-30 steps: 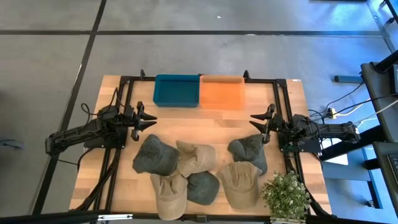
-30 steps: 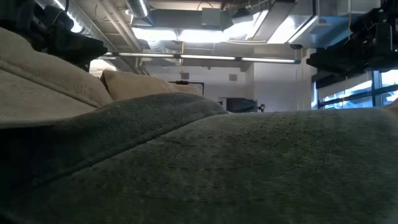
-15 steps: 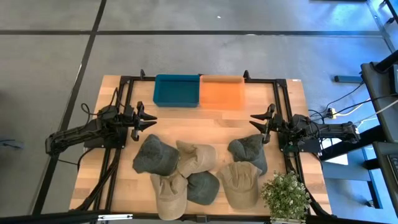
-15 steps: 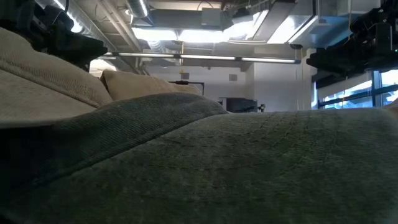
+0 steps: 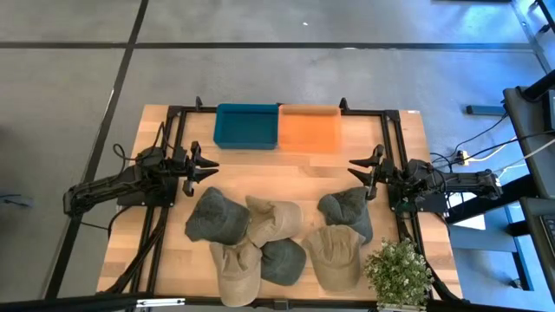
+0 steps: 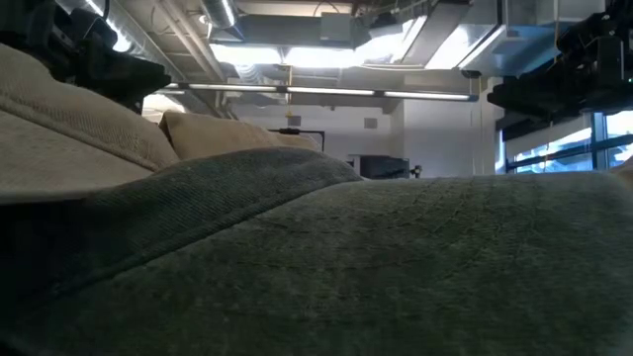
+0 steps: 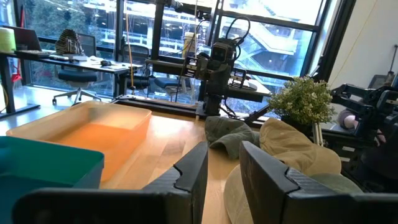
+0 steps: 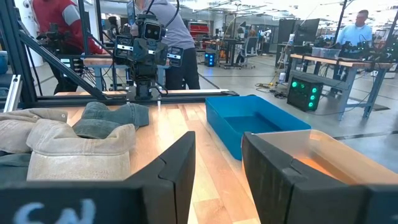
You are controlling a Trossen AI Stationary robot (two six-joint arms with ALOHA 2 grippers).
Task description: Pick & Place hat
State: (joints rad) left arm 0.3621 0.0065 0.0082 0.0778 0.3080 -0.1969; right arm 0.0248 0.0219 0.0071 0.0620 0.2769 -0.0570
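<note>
Several caps lie in a loose heap on the near half of the table: dark grey caps [image 5: 217,217] [image 5: 347,211] [image 5: 282,260] and tan caps [image 5: 273,218] [image 5: 334,253] [image 5: 236,270], some overlapping at their edges. My left gripper [image 5: 205,166] [image 7: 224,154] hovers open at the left, far of the heap. My right gripper [image 5: 358,178] [image 8: 217,142] hovers open at the right, just far of the right-hand dark grey cap. Neither touches a cap. In the low view a dark grey cap [image 6: 346,267] and a tan cap [image 6: 69,129] fill the picture.
A blue bin [image 5: 247,126] and an orange bin [image 5: 310,128] stand side by side at the far edge. A potted plant [image 5: 399,273] stands at the near right corner. Bare wood [image 5: 277,173] lies between the bins and the caps. People stand in the room behind [image 8: 168,25].
</note>
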